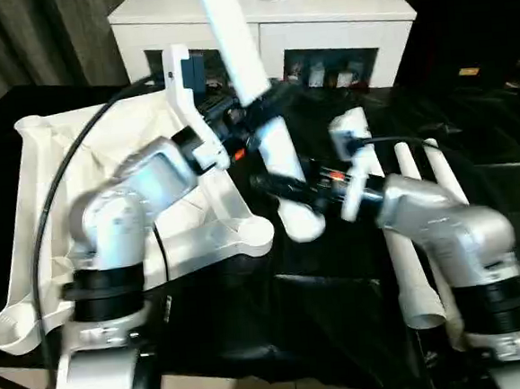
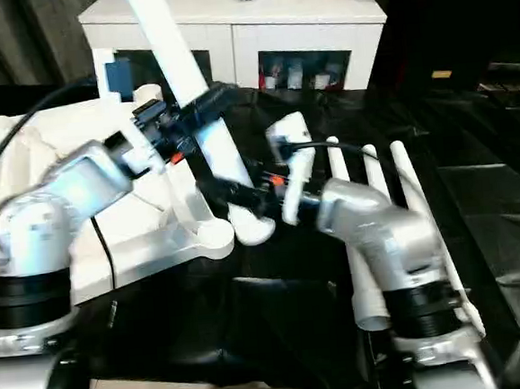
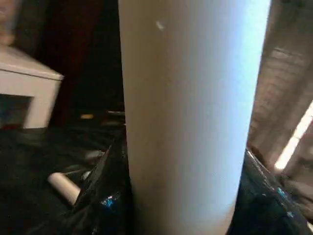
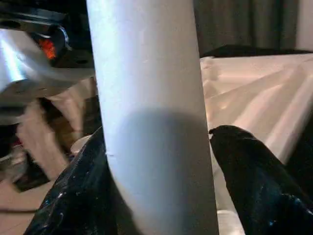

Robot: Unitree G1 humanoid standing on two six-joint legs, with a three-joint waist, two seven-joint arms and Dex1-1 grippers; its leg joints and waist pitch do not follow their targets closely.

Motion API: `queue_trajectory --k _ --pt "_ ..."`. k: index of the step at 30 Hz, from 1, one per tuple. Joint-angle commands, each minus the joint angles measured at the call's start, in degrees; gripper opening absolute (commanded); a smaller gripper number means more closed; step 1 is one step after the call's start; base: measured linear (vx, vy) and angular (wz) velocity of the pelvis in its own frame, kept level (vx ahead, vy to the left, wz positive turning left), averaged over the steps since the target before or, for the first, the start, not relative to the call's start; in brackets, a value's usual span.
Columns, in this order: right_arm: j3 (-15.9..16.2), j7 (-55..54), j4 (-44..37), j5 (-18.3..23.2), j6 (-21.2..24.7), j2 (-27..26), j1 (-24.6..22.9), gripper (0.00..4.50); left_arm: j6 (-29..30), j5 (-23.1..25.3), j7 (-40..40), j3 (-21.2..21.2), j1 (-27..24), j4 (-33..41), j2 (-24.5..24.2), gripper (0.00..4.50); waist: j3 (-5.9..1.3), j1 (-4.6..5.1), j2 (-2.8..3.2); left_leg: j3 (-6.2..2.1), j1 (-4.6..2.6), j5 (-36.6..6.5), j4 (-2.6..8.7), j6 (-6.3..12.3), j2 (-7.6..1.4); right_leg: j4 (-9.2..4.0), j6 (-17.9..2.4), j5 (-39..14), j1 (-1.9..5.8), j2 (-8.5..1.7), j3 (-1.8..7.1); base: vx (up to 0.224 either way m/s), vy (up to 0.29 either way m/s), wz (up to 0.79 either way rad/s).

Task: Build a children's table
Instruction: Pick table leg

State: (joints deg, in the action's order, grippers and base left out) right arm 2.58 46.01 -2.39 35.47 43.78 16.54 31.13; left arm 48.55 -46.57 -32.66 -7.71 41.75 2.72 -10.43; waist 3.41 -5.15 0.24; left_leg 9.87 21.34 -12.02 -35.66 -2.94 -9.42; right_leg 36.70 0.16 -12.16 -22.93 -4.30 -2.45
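The white tabletop [image 1: 51, 175] lies upside down on the left, ribs up, with a round corner socket [image 1: 254, 235] at its near right corner. One white leg [image 1: 235, 43] stands tilted, its top leaning away and left. Its rounded lower end [image 1: 303, 225] sits just right of that socket. My left gripper [image 1: 255, 112] is shut on the leg at mid-height; the tube [image 3: 186, 122] sits between its black fingers. My right gripper [image 1: 282, 188] straddles the leg [image 4: 151, 98] lower down, with a thin gap beside one finger [image 4: 249, 166].
Several spare white legs [image 1: 419, 263] lie side by side on the black sheet [image 1: 324, 316] under my right forearm. A white cabinet [image 1: 318, 19] with glass doors stands behind the work. A black cable [image 1: 61, 183] runs over the tabletop to my left arm.
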Motion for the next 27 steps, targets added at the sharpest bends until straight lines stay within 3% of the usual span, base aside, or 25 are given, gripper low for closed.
queue_trajectory --k 1,6,17,24,25,27 --pt "-2.5 2.1 -0.7 2.1 3.0 1.8 0.1 3.44 1.1 -3.6 -5.8 0.4 -0.1 1.8 -1.0 1.85 -4.03 0.03 0.2 -0.94 -0.54 -3.7 4.19 0.95 -2.81 -3.62 -16.1 2.4 3.61 -3.46 2.52 0.0 0.0 0.0" --pt "-0.9 5.1 -1.2 2.8 5.5 4.8 -0.3 3.63 0.9 -3.7 -12.3 2.3 -0.4 1.7 -4.4 1.85 -4.06 -0.03 0.27 -0.96 -0.63 -3.6 4.21 0.65 -2.88 -3.68 -15.7 0.8 3.52 -3.56 2.5 0.0 0.0 0.0" --pt "1.4 7.4 -3.2 3.9 8.0 7.0 -1.4 2.59 -0.1 -2.7 -15.8 3.2 -0.4 0.2 -6.7 1.84 -4.12 -0.11 0.29 -0.95 -0.66 -3.2 4.19 0.11 -2.95 -3.55 -15.9 1.6 3.53 -3.62 2.52 0.0 0.0 0.0" --pt "1.4 0.6 -1.4 -0.4 2.1 3.0 -0.3 2.09 -4.0 4.9 -5.7 3.4 1.1 -5.7 -4.2 1.84 -4.15 -0.02 0.2 -0.93 -0.62 -3.5 4.18 -0.72 -2.89 -3.68 -15.4 0.7 3.53 -3.62 2.57 0.0 0.0 0.0" --pt "1.5 -0.3 -1.3 -0.9 1.6 2.5 -0.2 2.07 -3.7 5.3 -4.0 3.1 1.4 -6.4 -3.7 2.4 -4.18 0.03 0.22 -0.88 -0.59 -3.2 4.11 -0.81 -2.86 -3.62 -15.5 1.5 3.46 -3.62 2.57 0.0 0.0 0.0" --pt "1.8 -2.2 -1.1 -2.3 0.4 1.5 -0.1 2.02 -4.2 7.4 -0.9 3.5 1.4 -7.0 -3.2 2.54 -4.21 0.03 0.23 -1.03 -0.64 -3.4 4.2 -0.72 -2.96 -3.63 -15.4 1.7 3.55 -3.59 2.52 0.0 0.0 0.0"
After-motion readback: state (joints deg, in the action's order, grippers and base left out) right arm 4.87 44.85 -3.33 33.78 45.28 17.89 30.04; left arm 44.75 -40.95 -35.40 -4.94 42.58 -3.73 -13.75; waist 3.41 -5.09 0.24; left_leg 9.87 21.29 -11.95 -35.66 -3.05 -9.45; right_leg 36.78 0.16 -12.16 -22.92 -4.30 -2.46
